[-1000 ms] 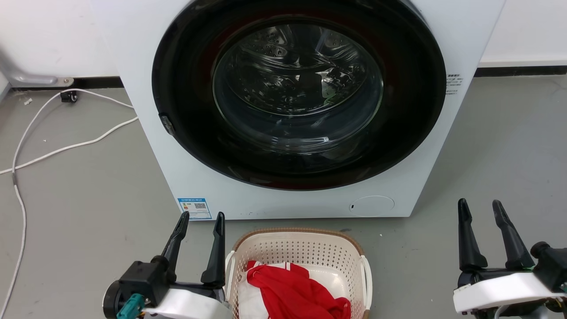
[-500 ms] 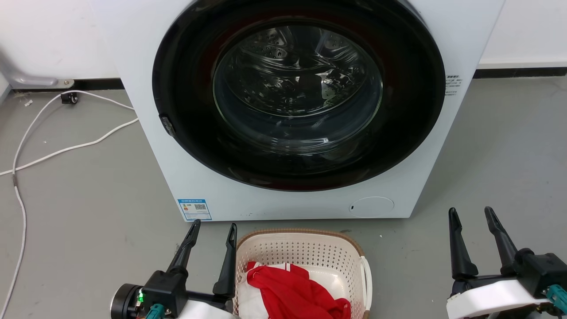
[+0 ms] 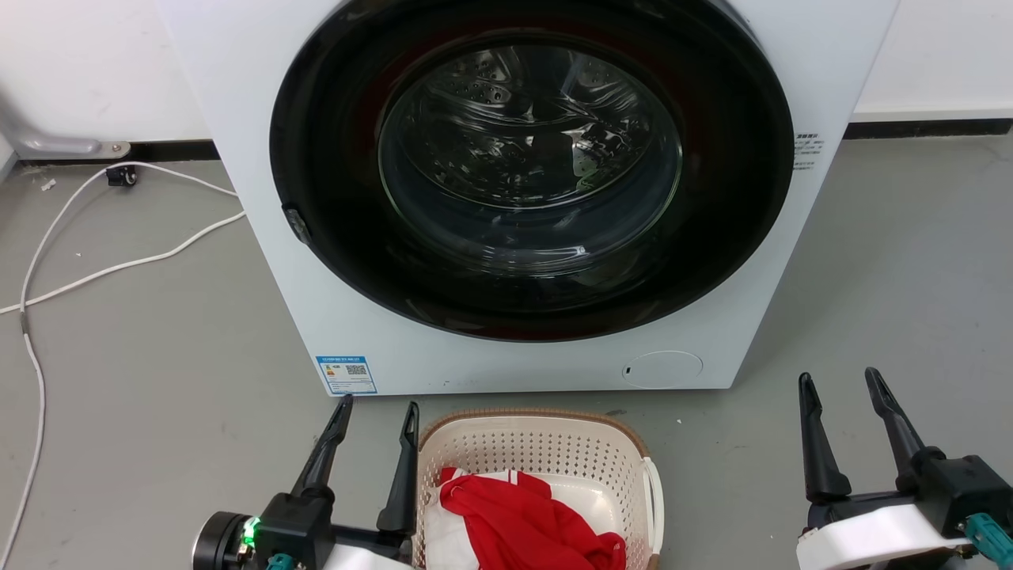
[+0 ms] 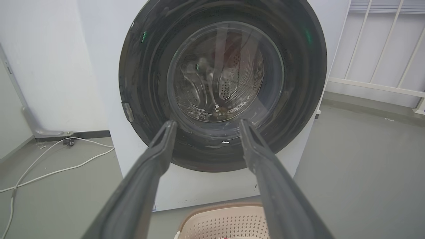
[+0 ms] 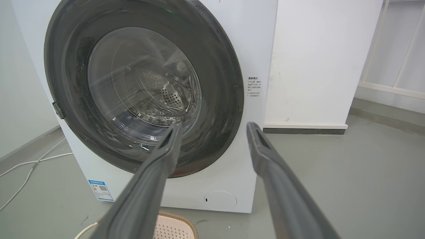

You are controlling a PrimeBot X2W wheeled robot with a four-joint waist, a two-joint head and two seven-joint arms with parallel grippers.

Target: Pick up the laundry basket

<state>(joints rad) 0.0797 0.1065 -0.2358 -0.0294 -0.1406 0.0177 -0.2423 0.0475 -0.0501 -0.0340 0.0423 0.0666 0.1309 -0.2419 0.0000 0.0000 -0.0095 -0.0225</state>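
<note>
The laundry basket (image 3: 554,455) sits on the grey floor (image 3: 158,356) right in front of the white washing machine (image 3: 237,119), at the bottom middle of the head view. A red garment (image 3: 522,518) lies in it over something white (image 3: 589,495). Its brown rim faces the machine's base, and its white right handle (image 3: 655,491) is free.

The left gripper (image 3: 378,404) stands open just beside the basket's left side, fingers spread and holding nothing. Its inner finger runs along the basket's left edge, and whether it touches cannot be told. In the left wrist view the left gripper (image 4: 207,122) frames the machine's round glass door (image 4: 225,73), with the basket's far wall (image 4: 225,222) low between the fingers.

The right gripper (image 3: 839,376) is also open and empty, well apart from the basket over bare floor on the right. In the right wrist view the basket's corner (image 5: 172,227) shows beside its left finger. A white cable (image 3: 119,265) lies on the floor left of the machine.
</note>
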